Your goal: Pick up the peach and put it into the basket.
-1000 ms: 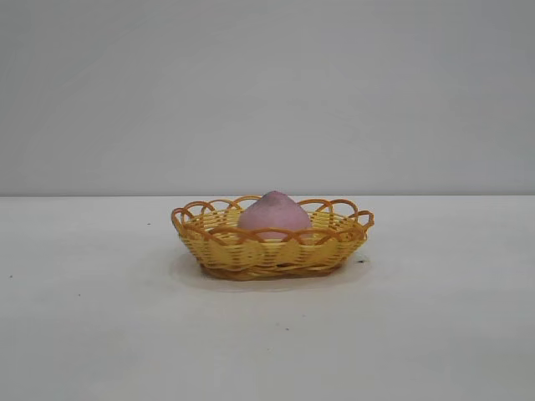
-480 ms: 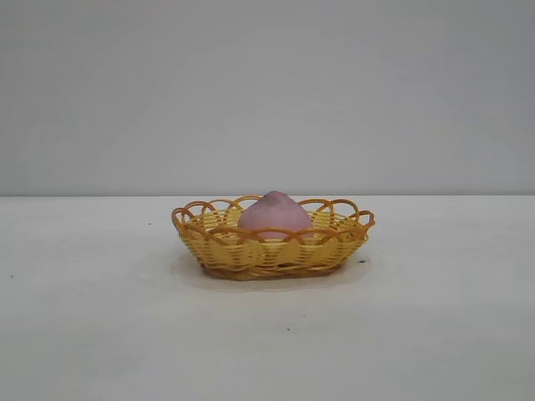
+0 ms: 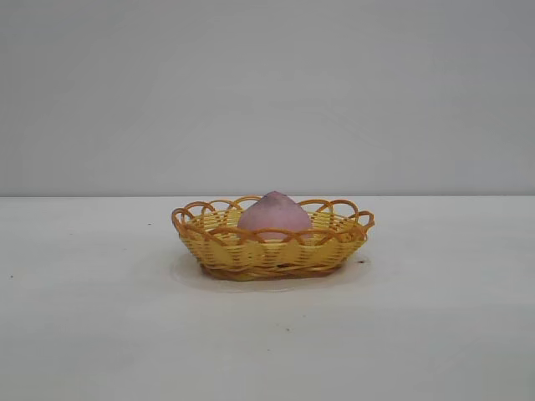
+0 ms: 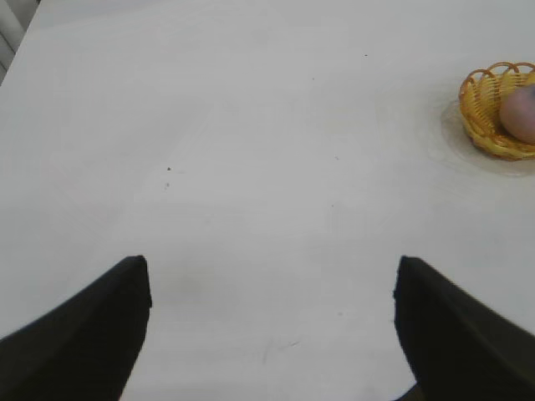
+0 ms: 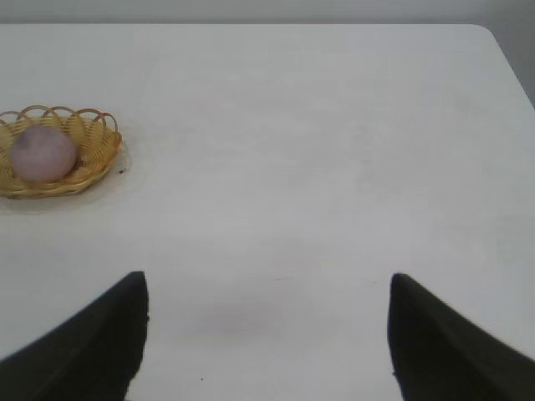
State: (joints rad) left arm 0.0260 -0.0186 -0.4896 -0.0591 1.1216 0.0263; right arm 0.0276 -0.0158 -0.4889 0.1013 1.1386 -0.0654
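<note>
The pink-mauve peach (image 3: 273, 212) lies inside the yellow woven basket (image 3: 251, 253) with its orange looped rim, in the middle of the white table. Both wrist views catch the pair from afar: the peach (image 4: 522, 114) in the basket (image 4: 481, 107), and the peach (image 5: 43, 153) in the basket (image 5: 99, 150). My left gripper (image 4: 272, 284) hangs open over bare table, well away from the basket. My right gripper (image 5: 267, 292) is open too, likewise far from it, with nothing between its fingers. Neither arm shows in the exterior view.
The white table (image 3: 435, 317) spreads wide around the basket. A plain grey wall (image 3: 267, 92) stands behind it. The table's far corner (image 5: 489, 33) shows in the right wrist view.
</note>
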